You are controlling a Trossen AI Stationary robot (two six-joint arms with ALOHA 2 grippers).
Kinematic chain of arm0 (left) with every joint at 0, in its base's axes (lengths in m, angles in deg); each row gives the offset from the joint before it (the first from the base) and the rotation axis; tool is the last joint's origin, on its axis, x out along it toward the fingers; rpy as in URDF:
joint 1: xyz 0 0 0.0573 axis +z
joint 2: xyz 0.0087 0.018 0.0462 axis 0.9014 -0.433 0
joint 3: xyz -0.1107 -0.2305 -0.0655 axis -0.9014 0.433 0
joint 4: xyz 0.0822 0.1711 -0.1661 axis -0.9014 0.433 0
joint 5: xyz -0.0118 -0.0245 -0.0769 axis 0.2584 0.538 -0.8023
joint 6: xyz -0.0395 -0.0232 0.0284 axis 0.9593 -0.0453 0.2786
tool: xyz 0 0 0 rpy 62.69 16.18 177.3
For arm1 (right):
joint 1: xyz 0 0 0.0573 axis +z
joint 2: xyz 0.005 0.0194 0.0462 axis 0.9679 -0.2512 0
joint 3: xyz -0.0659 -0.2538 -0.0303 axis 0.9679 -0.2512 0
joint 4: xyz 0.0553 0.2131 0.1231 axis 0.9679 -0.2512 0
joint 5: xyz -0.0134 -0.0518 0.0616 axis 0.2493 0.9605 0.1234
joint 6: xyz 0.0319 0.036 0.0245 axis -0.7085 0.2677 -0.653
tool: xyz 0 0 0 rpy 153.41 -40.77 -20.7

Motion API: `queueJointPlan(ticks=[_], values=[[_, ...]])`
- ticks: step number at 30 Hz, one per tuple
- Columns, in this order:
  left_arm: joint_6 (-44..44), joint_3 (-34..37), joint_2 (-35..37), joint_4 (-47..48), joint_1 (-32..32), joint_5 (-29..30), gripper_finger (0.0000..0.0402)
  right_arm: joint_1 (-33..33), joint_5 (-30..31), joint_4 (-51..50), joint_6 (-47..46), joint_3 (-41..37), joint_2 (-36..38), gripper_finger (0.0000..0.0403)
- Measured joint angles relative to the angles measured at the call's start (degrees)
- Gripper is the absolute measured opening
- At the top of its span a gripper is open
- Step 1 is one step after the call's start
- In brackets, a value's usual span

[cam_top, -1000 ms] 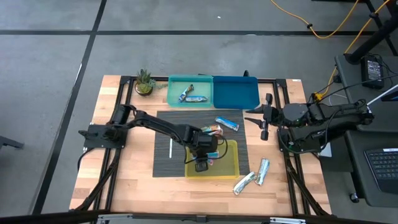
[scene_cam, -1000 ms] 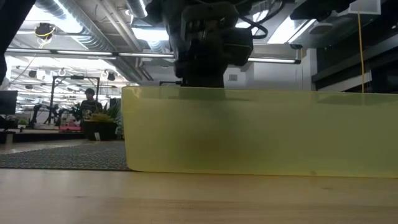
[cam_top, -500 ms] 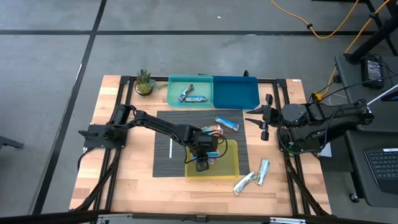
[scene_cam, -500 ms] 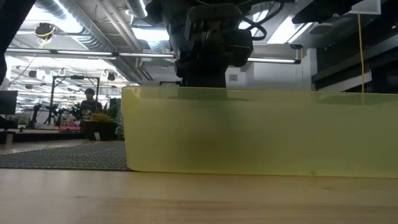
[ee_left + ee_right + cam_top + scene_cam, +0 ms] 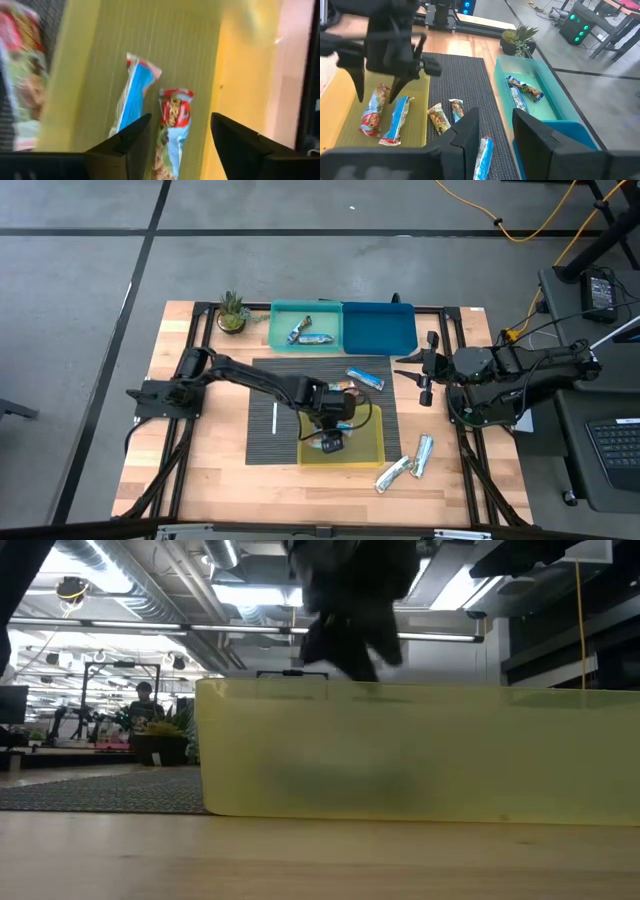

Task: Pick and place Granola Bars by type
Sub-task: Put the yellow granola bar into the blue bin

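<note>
The left gripper (image 5: 333, 442) hangs over the yellow tray (image 5: 372, 448) with its fingers (image 5: 125, 145) apart and nothing between them. Two granola bars lie on the tray floor beneath it: a blue-wrapped bar (image 5: 134, 95) and, just beside it, a red-and-blue bar (image 5: 172, 127). They lie side by side, roughly parallel, apart from the tray walls.

On the dark mat (image 5: 265, 405) just behind the tray lie two more bars (image 5: 439, 117) close together, and a blue bar (image 5: 365, 379) farther toward the right arm. The teal tray (image 5: 280, 340) at the back edge holds two bars (image 5: 521, 92). The blue tray (image 5: 378, 330) stands touching its side. Two silver bars (image 5: 410, 460) lie on the bare wood of the counter (image 5: 200, 470), near the yellow tray's corner on the right arm's side. A thin white stick (image 5: 275, 417) lies on the mat, well apart from the bars. A small potted plant (image 5: 232, 312) stands at the back corner by the teal tray.

The right gripper (image 5: 421, 379) waits off the mat at the counter's right edge, fingers (image 5: 465, 137) apart and empty.

In the low view, the yellow tray's wall blocks sight of its contents.
</note>
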Motion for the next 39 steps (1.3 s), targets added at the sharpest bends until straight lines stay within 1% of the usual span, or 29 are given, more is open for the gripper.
queueJointPlan(ticks=[6,10,15,21,24,27,30,33,36,39], values=[[-0.9,-10.7,0.0,6.6,0.2,5.9,0.0207,0.0,0.2,0.0,0.0,0.0,0.0,0.0121],[-1.0,-17.0,0.0,10.4,0.7,10.2,0.0203,0.0,2.6,0.0,-0.1,0.0,0.0,0.0121],[-2.5,-20.5,0.1,14.7,1.8,15.6,0.0203,0.0,6.1,0.1,0.1,0.0,0.0,0.0121],[-4.3,-20.6,0.0,16.3,4.0,15.1,0.0203,0.0,6.2,1.1,0.9,0.0,0.0,0.0121],[-6.0,-20.3,0.0,18.5,5.1,16.9,0.0203,-0.1,6.2,1.9,0.9,0.0,0.0,0.0121],[-10.0,-18.8,0.0,20.0,7.2,18.8,0.0200,-1.0,6.2,2.3,0.5,0.0,0.0,0.0121],[-15.0,-16.0,0.0,19.7,9.5,18.8,0.0199,-3.2,6.2,2.3,-0.7,0.0,0.0,0.0121],[-17.8,-12.0,0.0,18.9,11.9,16.2,0.0198,-6.0,6.1,2.3,-1.6,0.0,0.0,0.0121],[-20.5,-7.3,0.0,14.5,14.2,11.7,0.0198,-8.9,6.1,2.4,0.3,0.0,0.0,0.0121],[-24.2,-3.2,-0.1,9.9,15.5,8.7,0.0198,-11.4,6.1,3.6,1.4,0.0,0.0,0.0121]])
